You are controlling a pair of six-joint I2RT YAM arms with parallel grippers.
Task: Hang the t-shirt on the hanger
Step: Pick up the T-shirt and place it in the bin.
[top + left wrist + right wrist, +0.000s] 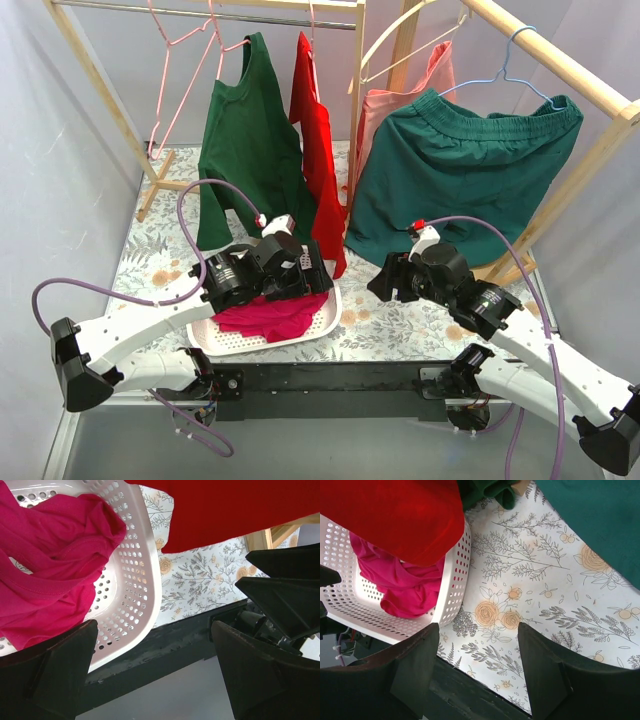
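The magenta-pink t-shirt [270,318] lies crumpled in a white perforated basket [325,318] at the table's near edge. It also shows in the left wrist view [45,555] and the right wrist view [405,587]. The pale-pink wire hanger [190,92] hangs bare from the metal rail at the back left. My left gripper [318,272] is open and empty, just above the basket's right rim [135,590]. My right gripper [385,280] is open and empty over the floral tablecloth, right of the basket [452,585].
A dark green long-sleeved top [250,140] and a red garment [318,150] hang just behind the basket. A salmon garment [385,110] and a green skirt [460,170] hang at the right, with a cream hanger [400,40] and a light-blue hanger [510,70]. Wooden rack posts flank both sides.
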